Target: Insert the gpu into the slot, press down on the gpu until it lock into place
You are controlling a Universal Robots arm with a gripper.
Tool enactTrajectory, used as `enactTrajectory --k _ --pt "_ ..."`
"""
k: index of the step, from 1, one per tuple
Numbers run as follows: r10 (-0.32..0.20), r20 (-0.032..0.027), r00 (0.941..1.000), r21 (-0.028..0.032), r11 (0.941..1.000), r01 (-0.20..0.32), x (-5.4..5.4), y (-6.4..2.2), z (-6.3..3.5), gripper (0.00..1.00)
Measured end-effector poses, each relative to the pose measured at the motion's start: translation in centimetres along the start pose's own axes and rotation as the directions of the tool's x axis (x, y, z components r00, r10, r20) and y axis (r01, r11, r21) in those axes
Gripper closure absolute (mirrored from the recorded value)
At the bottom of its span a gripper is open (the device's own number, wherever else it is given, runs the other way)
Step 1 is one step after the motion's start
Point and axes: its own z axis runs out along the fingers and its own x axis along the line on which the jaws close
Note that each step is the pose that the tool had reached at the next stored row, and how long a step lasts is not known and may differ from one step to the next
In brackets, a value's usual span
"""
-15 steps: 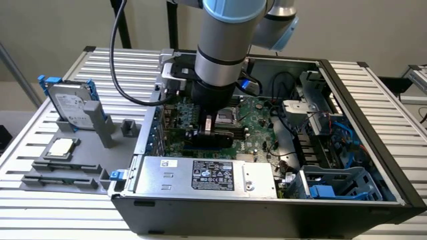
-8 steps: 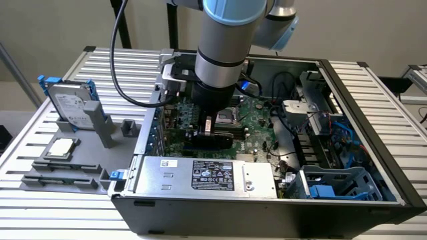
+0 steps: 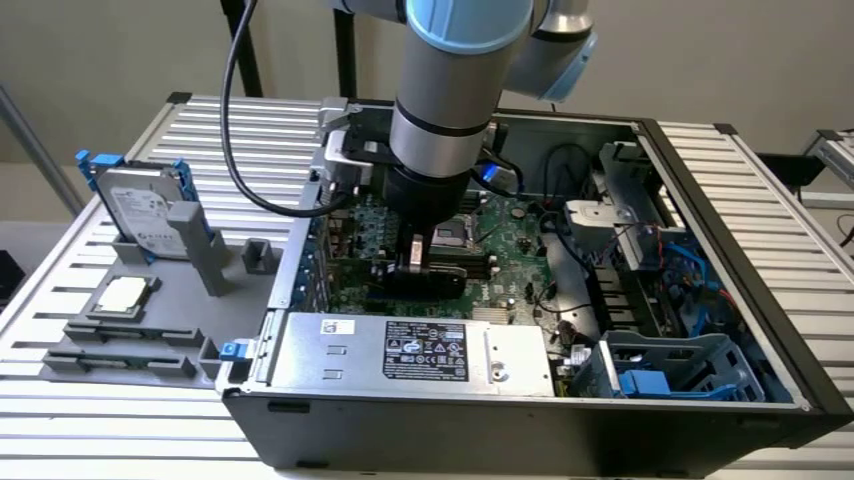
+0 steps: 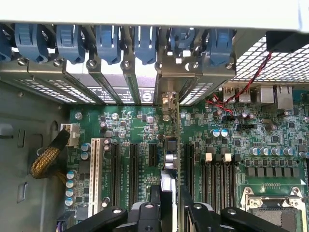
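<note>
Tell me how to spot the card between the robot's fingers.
Look inside the open computer case, at the green circuit board on its floor. Above it, the hand has its part-open fingers around the card: a flat black slab standing on edge, unlike the silver labelled box lying beside it.

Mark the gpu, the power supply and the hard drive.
gpu [image 3: 427, 282]: exterior view, middle of its black shroud.
power supply [image 3: 327, 350]: exterior view, bare silver top.
hard drive [image 3: 138, 210]: exterior view, labelled face.
</note>
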Motion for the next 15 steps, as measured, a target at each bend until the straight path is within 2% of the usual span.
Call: enactTrajectory --k 2,4,5,12,15 --pt "0.000 0.0017 1.0000 -0.0005 1.0000 0.000 0.0 0.01 0.02 0.74" --pt "0.000 0.0007 1.0000 -0.0015 1.0000 0.000 0.0 0.03 -0.24 0.73" --pt "0.000 0.0000 1.0000 -0.0026 1.0000 0.000 0.0 0.06 -0.54 0.66" --pt "0.000 0.0002 1.0000 -0.0042 1.0000 0.000 -0.2 0.36 -3.32 0.66" --pt "-0.001 0.0001 1.0000 -0.0042 1.0000 0.001 -0.2 0.50 -4.08 0.66"
